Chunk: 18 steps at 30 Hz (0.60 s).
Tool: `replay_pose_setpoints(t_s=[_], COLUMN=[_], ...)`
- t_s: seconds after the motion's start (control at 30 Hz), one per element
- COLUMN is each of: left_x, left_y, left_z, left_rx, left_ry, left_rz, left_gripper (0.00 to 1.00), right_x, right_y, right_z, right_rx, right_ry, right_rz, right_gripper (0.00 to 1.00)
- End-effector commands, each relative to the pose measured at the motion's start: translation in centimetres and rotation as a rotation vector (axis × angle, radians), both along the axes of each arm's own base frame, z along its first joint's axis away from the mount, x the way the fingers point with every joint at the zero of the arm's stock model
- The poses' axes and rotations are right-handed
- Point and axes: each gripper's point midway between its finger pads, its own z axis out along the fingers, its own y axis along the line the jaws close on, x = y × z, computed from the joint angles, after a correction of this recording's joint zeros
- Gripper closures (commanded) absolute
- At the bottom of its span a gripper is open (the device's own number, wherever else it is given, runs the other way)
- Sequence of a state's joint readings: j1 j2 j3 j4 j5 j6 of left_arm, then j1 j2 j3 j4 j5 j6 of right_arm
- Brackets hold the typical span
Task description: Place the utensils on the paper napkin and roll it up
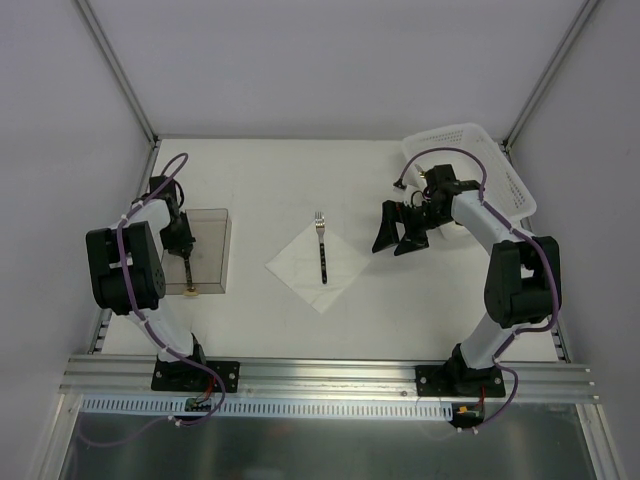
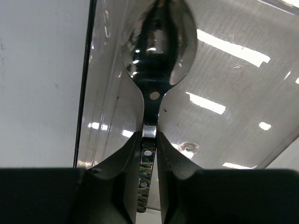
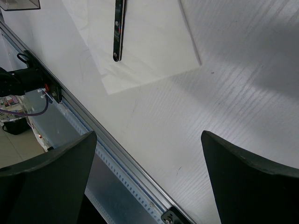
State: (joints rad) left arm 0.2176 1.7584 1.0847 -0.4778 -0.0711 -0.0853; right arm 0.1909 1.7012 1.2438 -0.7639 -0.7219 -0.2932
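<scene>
A white paper napkin (image 1: 318,265) lies as a diamond at the table's middle. A silver fork (image 1: 322,250) lies on it, tines to the far side. My left gripper (image 1: 186,258) is at the clear plastic box (image 1: 212,250) and is shut on the handle of a shiny spoon (image 1: 189,285). In the left wrist view the spoon's bowl (image 2: 156,51) points away from the gripper (image 2: 148,144), over the box floor. My right gripper (image 1: 390,248) is open and empty, just right of the napkin. The right wrist view shows the napkin (image 3: 145,42) and the fork's handle (image 3: 118,28) beyond my open gripper (image 3: 149,158).
A white lattice basket (image 1: 475,175) stands at the back right, behind the right arm. The clear box's wall (image 2: 224,93) surrounds the spoon. The metal front rail (image 3: 117,158) runs along the table's near edge.
</scene>
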Motion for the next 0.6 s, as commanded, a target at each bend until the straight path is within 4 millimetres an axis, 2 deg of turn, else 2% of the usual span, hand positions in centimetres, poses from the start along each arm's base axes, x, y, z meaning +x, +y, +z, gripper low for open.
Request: replay_pose_setpoints(t_s=[0.0,0.07,0.1,0.17,0.27,0.37,0.43,0.5,0.53,0.57], left_x=[-0.3,0.2,0.6,1.0,1.6,2.5,3.4,3.5,4.3,3.9], left_y=[-0.6,-0.9,-1.0,-1.6,-2.6,-4.1,-5.1,-7.2,-8.3,-10.9], left_z=[-0.5,0.7,2.1,3.7,7.2,11.8,15.8,18.3,20.7,21.1], left_rx=[-0.038,-0.053,-0.05,-0.08,-0.122,-0.142,-0.147,-0.172,-0.18,-0.203], left_ry=[-0.006,-0.049,-0.089,-0.139,-0.23,-0.334,-0.432,-0.456,-0.502,-0.473], left_rz=[-0.011,-0.011,-0.006,0.005,0.016,-0.005,-0.03,-0.039,-0.067,-0.111], left_gripper=[0.85,0.91,0.95,0.98,1.0,1.0,1.0,1.0,1.0,1.0], right_x=[0.6,0.7,0.7,0.7,0.6,0.6,0.7,0.7,0.8,0.8], right_y=[0.5,0.5,0.5,0.5,0.5,0.5,0.5,0.4,0.3,0.3], right_z=[1.3,1.3,1.4,1.4,1.4,1.6,1.8,1.9,1.9,2.0], right_rx=[0.025,0.026,0.027,0.027,0.027,0.028,0.028,0.024,0.021,0.017], right_ry=[-0.045,-0.044,-0.044,-0.044,-0.043,-0.048,-0.058,-0.062,-0.063,-0.066], right_rz=[0.019,0.018,0.017,0.017,0.016,0.015,0.014,0.012,0.008,0.008], right_gripper=[0.01,0.01,0.01,0.01,0.01,0.01,0.01,0.01,0.01,0.01])
